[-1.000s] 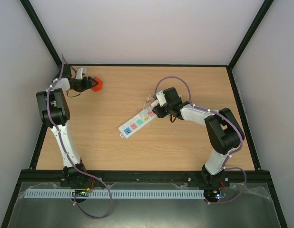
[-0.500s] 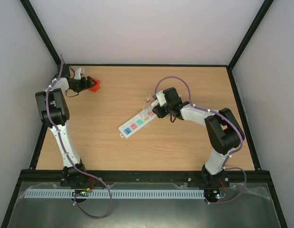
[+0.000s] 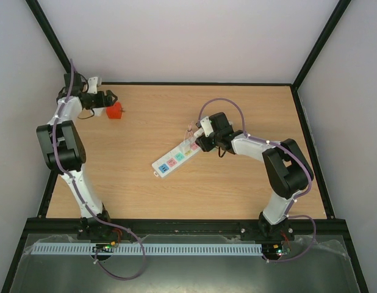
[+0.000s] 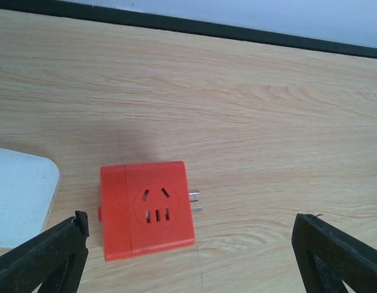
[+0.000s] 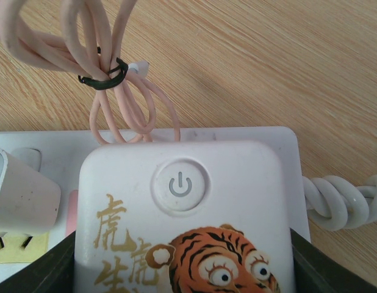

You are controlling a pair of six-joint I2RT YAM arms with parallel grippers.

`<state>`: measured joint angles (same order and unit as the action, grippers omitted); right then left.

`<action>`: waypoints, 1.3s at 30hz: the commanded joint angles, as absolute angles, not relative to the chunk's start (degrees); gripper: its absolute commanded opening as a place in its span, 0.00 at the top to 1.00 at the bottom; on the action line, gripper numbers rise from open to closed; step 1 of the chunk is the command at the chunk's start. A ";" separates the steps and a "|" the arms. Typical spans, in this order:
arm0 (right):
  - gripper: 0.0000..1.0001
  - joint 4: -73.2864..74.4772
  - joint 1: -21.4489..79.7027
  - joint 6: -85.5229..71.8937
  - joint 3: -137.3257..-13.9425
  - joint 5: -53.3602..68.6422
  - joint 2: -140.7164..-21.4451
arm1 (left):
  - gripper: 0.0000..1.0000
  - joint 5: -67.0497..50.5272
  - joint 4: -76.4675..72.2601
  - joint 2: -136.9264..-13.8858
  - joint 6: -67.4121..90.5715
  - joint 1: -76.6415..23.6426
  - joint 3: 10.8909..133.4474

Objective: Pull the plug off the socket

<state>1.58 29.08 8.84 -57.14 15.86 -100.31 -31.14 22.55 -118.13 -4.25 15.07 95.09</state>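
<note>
The plug [image 3: 115,111], a red cube adapter, lies by itself on the wood at the far left, well away from the socket [image 3: 176,157]. In the left wrist view the plug [image 4: 147,210] rests outlet face up, metal prongs bare. My left gripper [image 4: 190,244] hangs open above it, touching nothing; from above the left gripper [image 3: 107,101] sits just left of the plug. The socket [image 5: 188,159], a long white strip, carries a white box with a power button and a tiger print. My right gripper [image 5: 185,262] is shut on the box at the socket's end, one finger against each side; from above the right gripper [image 3: 199,142] sits at the strip's far end.
A bundle of pink cable [image 5: 109,67] tied with a black tie lies beyond the strip. A small white adapter [image 5: 21,195] stands on the strip's face. A twisted white cord [image 5: 341,201] leaves the strip's right side. A white rounded object [image 4: 17,195] lies left of the plug.
My left gripper has opened and let go of the red plug, then drawn back to the left. The plug now rests on the table. The right arm and the strip have not moved.
</note>
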 commanded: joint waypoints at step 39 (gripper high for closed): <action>0.70 5.01 28.45 8.92 -56.09 13.72 -101.54 | 0.35 -19.79 8.96 -88.29 -15.14 -32.03 53.17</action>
<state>1.58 29.06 8.84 -57.14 15.88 -100.31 -22.59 10.98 -86.08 -14.61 -30.35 53.60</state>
